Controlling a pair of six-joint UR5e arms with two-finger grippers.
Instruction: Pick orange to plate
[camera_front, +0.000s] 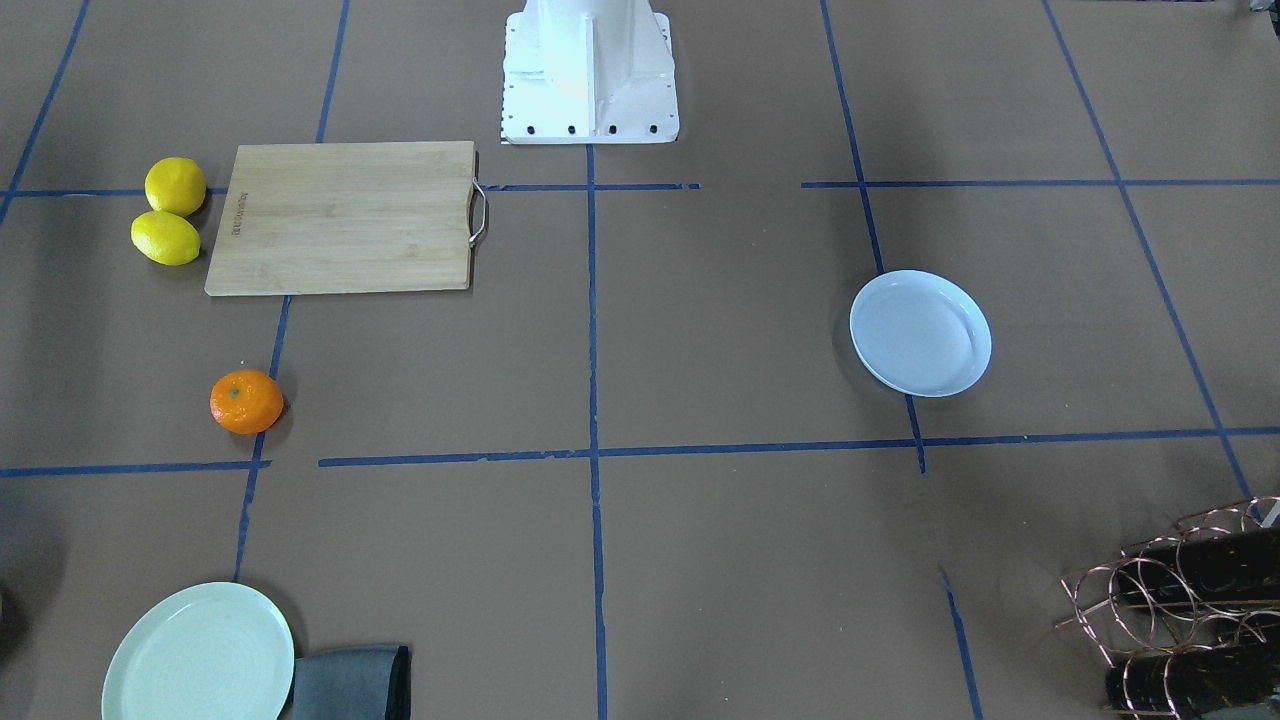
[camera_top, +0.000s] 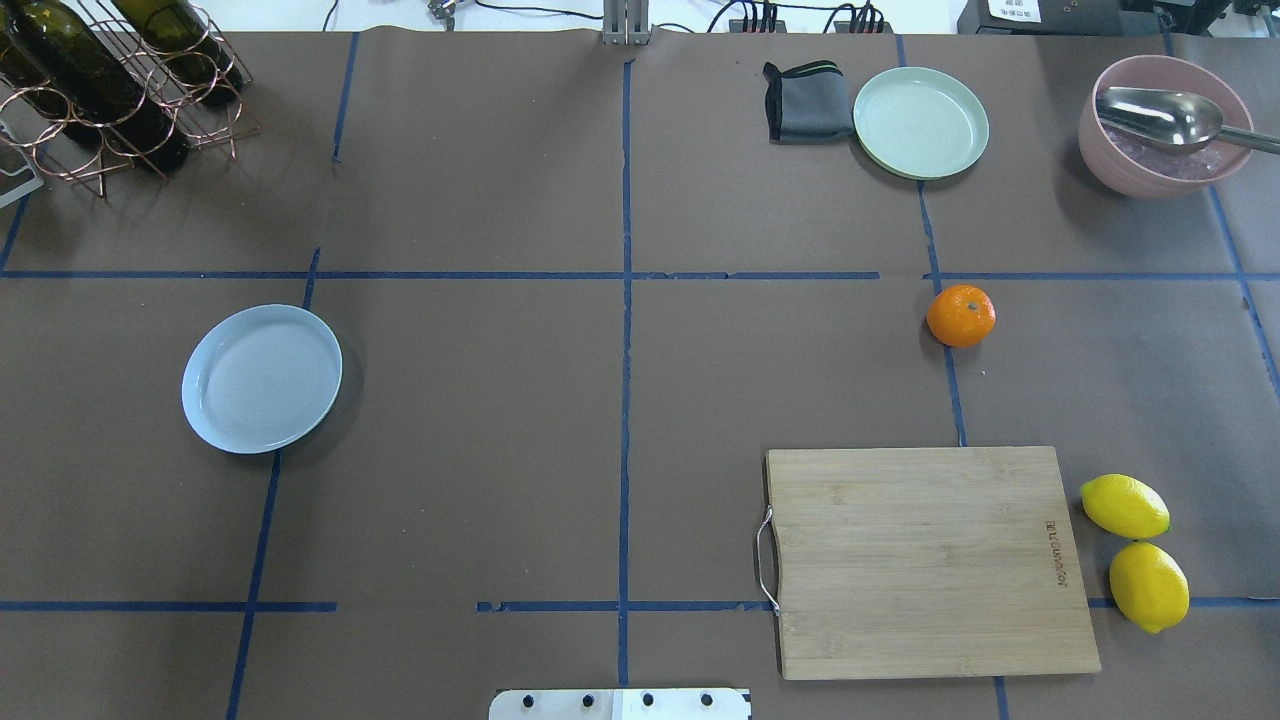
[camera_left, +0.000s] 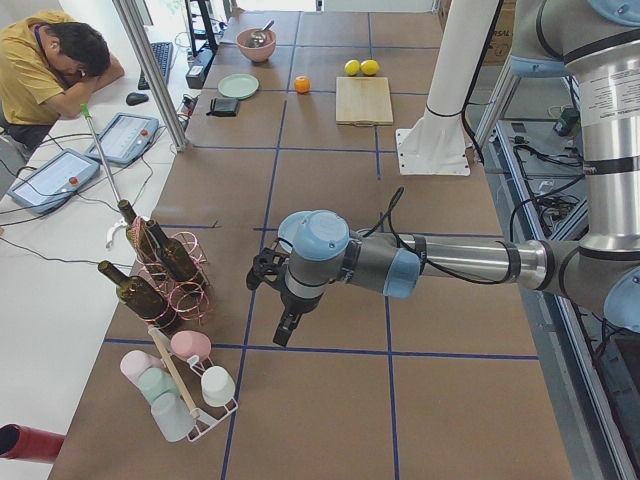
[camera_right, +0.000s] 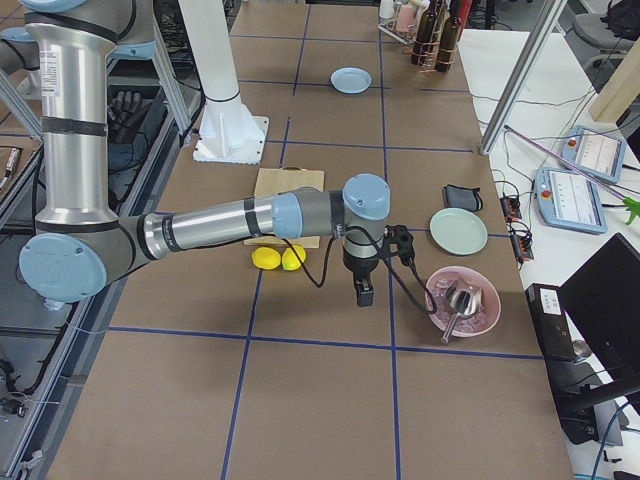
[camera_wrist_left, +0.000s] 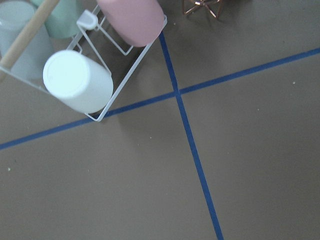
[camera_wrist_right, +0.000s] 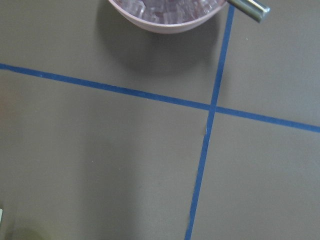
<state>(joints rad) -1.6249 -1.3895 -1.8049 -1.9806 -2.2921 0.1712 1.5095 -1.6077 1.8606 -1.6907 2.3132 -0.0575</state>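
The orange (camera_top: 961, 316) sits alone on the brown table on the robot's right side, just beyond the cutting board; it also shows in the front view (camera_front: 246, 402). The bluish-white plate (camera_top: 262, 378) lies empty on the left side, far from the fruit, and appears in the front view (camera_front: 920, 333). Neither gripper enters the overhead or front views. My left gripper (camera_left: 285, 326) hangs over the table's left end near the bottle rack. My right gripper (camera_right: 362, 292) hangs over the right end beside the pink bowl. Whether either is open or shut, I cannot tell.
A wooden cutting board (camera_top: 930, 560) lies near the base, with two lemons (camera_top: 1125, 506) to its right. At the far right stand a pale green plate (camera_top: 921, 122), a grey cloth (camera_top: 805, 100) and a pink bowl with spoon (camera_top: 1165, 125). A wine rack (camera_top: 110, 80) fills the far left corner.
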